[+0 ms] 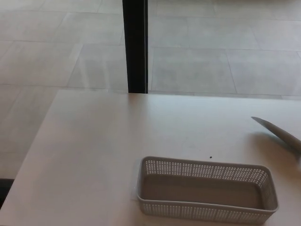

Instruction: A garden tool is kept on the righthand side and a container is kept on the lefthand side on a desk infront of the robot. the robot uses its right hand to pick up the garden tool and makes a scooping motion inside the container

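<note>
Surface was plain white, w/ one small dark speck near centre. Behind it, grey tiled floor and a black vertical post at 12 o'clock. Perforated grey container sat at 5 o'clock, nothing inside. Garden tool: grey pointed blade at 3 o'clock, cut by frame edge. No legible writing. Neither hand in frame; state can't be told.

Looks like an office or lab-type room: a plain white bench stands on a floor of large pale grey tiles, and a dark upright post rises just behind the bench's far edge.
</note>
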Tool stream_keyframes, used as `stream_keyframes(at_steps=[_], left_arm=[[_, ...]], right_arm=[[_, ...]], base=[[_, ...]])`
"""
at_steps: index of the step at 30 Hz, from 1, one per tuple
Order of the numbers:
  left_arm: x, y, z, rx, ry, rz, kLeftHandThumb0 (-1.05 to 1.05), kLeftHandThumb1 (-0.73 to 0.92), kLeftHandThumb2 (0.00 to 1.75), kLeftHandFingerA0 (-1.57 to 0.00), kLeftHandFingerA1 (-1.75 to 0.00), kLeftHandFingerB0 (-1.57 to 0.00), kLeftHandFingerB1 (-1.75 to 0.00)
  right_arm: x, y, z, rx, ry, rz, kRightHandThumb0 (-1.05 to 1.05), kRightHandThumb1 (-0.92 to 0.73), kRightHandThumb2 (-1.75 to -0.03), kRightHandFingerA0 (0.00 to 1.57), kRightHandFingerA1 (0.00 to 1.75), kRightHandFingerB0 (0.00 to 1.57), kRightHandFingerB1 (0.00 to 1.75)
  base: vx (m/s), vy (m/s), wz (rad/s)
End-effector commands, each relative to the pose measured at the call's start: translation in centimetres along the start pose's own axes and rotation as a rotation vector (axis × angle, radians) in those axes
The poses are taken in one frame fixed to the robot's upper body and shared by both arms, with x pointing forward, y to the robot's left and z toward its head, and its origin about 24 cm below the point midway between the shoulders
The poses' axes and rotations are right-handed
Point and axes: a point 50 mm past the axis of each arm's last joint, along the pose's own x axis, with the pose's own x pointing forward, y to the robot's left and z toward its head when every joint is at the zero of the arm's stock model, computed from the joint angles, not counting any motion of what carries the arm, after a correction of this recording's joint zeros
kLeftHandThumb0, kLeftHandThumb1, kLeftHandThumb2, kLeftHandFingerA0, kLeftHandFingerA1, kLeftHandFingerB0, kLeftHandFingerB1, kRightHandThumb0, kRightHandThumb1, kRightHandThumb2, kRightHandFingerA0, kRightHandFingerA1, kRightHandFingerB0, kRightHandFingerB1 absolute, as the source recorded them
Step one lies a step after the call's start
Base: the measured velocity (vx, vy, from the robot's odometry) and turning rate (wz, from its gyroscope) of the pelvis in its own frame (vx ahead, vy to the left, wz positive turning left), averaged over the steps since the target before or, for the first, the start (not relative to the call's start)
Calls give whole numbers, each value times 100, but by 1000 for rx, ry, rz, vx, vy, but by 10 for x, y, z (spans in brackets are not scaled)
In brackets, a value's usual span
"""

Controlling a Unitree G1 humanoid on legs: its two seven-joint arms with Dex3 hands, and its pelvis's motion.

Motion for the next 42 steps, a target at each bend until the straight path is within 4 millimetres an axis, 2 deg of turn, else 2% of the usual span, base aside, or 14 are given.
stream_keyframes(at_steps=[1, 12, 13, 30, 42], left_arm=[[-4, 30, -3, -84, 18, 23, -24, -1, 91, -85, -90, -78, -85], [-5, 31, -7, -91, 29, 22, -24, -1, 91, -85, -90, -78, -85], [-6, 32, -12, -85, 40, 22, -24, -1, 91, -85, -90, -78, -85], [-6, 34, -8, -95, 28, 27, -24, -1, 91, -85, -90, -78, -85], [-7, 34, -14, -93, 38, 26, -24, -1, 91, -85, -90, -78, -85]], right_arm=[[5, -54, 30, 254, -67, -242, -105, -92, -83, 0, 0, 0, 37], [6, -51, 32, 255, -65, -240, -105, -92, -83, 0, 0, 0, 37], [4, -51, 28, 245, -59, -238, -105, -92, -83, 0, 0, 0, 37], [6, -47, 32, 258, -65, -233, -105, -92, -83, 0, 0, 0, 37], [5, -48, 29, 250, -62, -231, -105, -92, -83, 0, 0, 0, 37]], base=[[0, 0, 0], [0, 0, 0], [0, 0, 0], [0, 0, 0], [0, 0, 0]])
